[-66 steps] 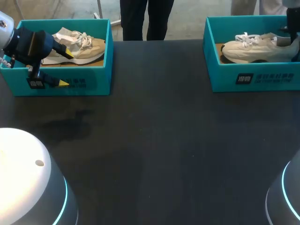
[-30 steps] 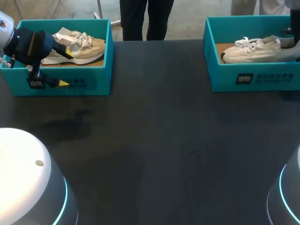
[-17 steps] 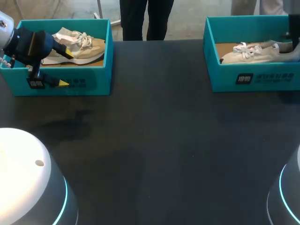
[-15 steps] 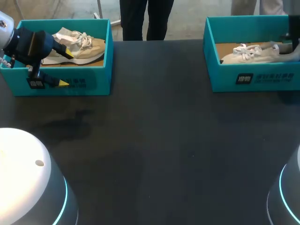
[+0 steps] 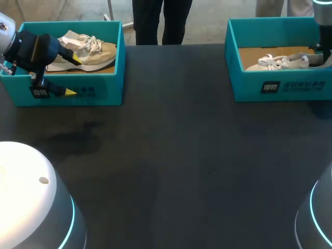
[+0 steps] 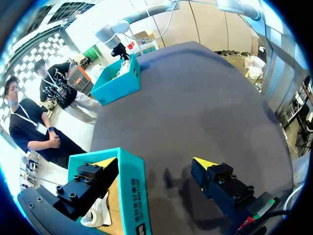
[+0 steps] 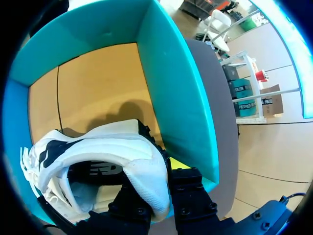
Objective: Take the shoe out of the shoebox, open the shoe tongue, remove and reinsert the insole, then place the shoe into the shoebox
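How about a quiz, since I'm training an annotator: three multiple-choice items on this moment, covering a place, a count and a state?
1. Where is the white shoe? A in the right shoebox; B outside any box; C on the floor.
2. Teal shoeboxes on the table? A one; B two; C three.
3. The left gripper is: A open; B shut, empty; C shut on a lace.
Answers: A, walls surround it; B, the left shoebox makes two; A, tips apart astride a wall.

white shoe [image 5: 277, 62] sits half hidden behind the right shoebox [image 5: 282, 85] front wall.
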